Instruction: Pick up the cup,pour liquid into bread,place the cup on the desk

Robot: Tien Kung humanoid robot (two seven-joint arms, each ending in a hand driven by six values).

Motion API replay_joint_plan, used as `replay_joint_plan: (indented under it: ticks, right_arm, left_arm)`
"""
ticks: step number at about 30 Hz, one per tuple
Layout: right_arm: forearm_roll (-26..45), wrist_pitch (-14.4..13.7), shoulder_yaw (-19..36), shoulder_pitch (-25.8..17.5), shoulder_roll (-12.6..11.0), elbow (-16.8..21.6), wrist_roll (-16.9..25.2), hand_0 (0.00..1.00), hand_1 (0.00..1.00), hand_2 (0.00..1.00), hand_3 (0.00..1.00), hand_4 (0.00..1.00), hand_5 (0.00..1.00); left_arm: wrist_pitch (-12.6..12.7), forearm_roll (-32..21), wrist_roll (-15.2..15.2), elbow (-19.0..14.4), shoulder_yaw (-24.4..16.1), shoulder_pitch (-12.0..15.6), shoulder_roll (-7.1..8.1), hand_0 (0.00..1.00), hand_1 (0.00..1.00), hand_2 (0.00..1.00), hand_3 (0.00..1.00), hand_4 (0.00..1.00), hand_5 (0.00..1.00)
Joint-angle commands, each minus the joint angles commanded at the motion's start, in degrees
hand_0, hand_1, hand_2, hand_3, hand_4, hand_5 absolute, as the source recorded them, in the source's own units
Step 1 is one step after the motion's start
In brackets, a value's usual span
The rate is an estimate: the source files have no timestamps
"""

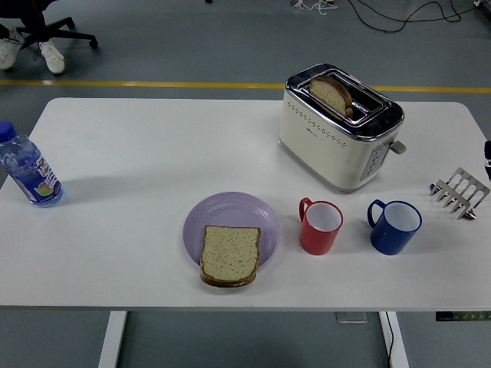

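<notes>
Just at the right edge of view, a dark sliver of our right hand (pixel 487 151) shows; we cannot tell how it is set or whether it holds anything. Our left hand is out of sight. Nearest that sliver stand the toast rack (pixel 460 192) and the blue cup (pixel 394 226), upright on the worktop (pixel 138 161). Further off, the red cup (pixel 321 226) also stands upright, handle turned away from the hand. Beyond it lies the bread (pixel 229 254), flat on the purple plate (pixel 230 215), face up to take a pour. Such a layout fits cups awaiting lifting or already set back.
</notes>
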Motion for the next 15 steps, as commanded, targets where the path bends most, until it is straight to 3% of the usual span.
replay_joint_plan:
  ticks: [2,7,8,15]
  right_arm:
    - [0.0,0.1,-0.2,0.2,0.1,-0.5,-0.3,0.602,0.581,0.669,0.623,0.683,0.418]
    - [-0.3,0.7,-0.6,0.7,0.1,-2.1,-0.5,0.602,0.581,0.669,0.623,0.683,0.418]
    - [-0.3,0.8,-0.6,0.7,0.2,-2.2,-0.4,0.659,0.629,0.700,0.674,0.683,0.422]
    - [-0.6,1.9,-0.5,1.0,0.2,-3.1,-0.1,0.671,0.647,0.712,0.691,0.683,0.424]
  left_arm:
    - [0.0,0.0,0.0,0.0,0.0,0.0,-0.01,0.644,0.662,0.679,0.568,0.382,0.998]
    - [0.0,0.2,0.0,0.0,-0.2,-0.1,-0.02,0.644,0.662,0.679,0.568,0.382,0.998]
    - [0.0,0.2,0.0,0.0,-0.2,-0.1,-0.02,0.645,0.662,0.679,0.568,0.382,0.998]
    - [0.0,-0.1,0.1,0.1,0.0,-0.1,-0.09,0.645,0.661,0.679,0.568,0.383,0.998]
